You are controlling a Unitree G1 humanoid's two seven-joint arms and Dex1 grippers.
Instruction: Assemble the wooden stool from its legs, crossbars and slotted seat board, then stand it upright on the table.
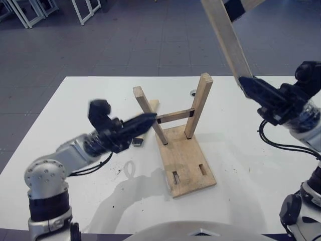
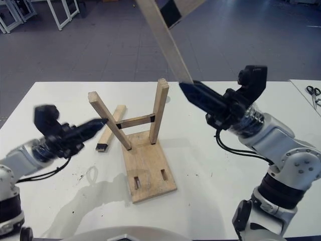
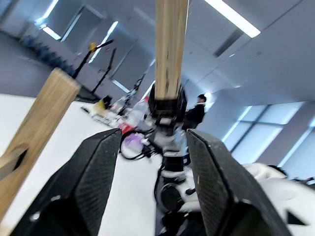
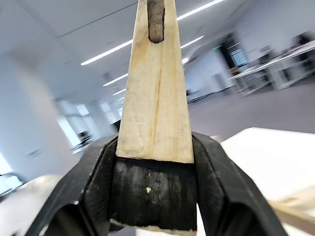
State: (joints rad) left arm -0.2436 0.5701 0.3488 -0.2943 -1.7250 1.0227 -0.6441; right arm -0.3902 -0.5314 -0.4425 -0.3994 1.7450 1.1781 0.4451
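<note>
The slotted seat board (image 1: 188,165) lies flat on the white table (image 1: 251,165). Two legs stand in it, a tilted one (image 1: 159,131) and an upright one (image 1: 199,105), joined by a crossbar (image 1: 175,116). My left gripper (image 1: 148,119) is open, its tips right beside the tilted leg, while the upright one appears off to one side of the fingers (image 3: 93,182) in the left wrist view. My right gripper (image 1: 246,83) is shut on a third leg (image 1: 225,35), held high above the table's right side and pointing up. A loose wooden piece (image 2: 111,125) lies behind the left gripper.
Two free slots (image 1: 175,176) show at the board's near end. A small round fitting (image 1: 193,93) sits in the table near its far edge. Scissors (image 2: 313,93) lie on a neighbouring table to the right. White frames (image 1: 85,7) stand on the floor beyond.
</note>
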